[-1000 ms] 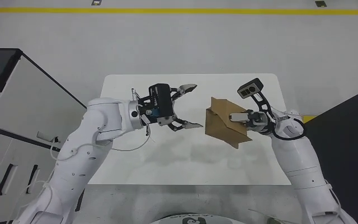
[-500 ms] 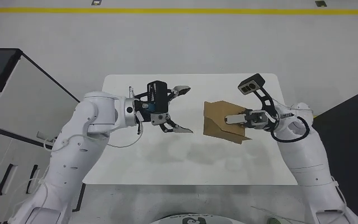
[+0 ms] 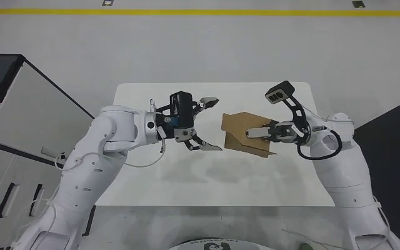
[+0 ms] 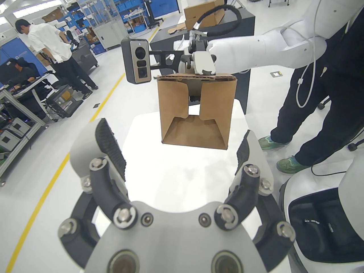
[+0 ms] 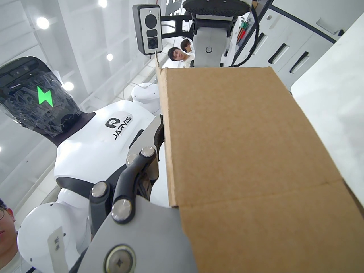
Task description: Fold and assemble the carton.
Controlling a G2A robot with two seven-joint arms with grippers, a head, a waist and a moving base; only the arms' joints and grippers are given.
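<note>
The brown carton (image 3: 240, 128) hangs above the white table (image 3: 187, 181), right of its middle, with my right gripper (image 3: 251, 133) shut on its upper panel. In the left wrist view the carton (image 4: 196, 106) is a tube whose near end gapes, two side flaps folded partly inward, held from the top by the right gripper (image 4: 202, 68). My left gripper (image 3: 212, 124) is open a short way left of the carton and points at that end; its fingers (image 4: 109, 143) are spread wide and apart from the carton. One right finger (image 5: 155, 139) lies along the carton wall (image 5: 241, 143).
The table's bare top stretches in front of and behind both grippers. A light grey cabinet (image 3: 12, 75) stands off the table's left side and a dark stand (image 3: 381, 137) off its right. A yellow floor line (image 3: 200, 11) runs beyond the table.
The right gripper has carried the carton leftward and turned it level, closer to the left gripper. The left gripper drew back slightly, then came forward again, still open.
</note>
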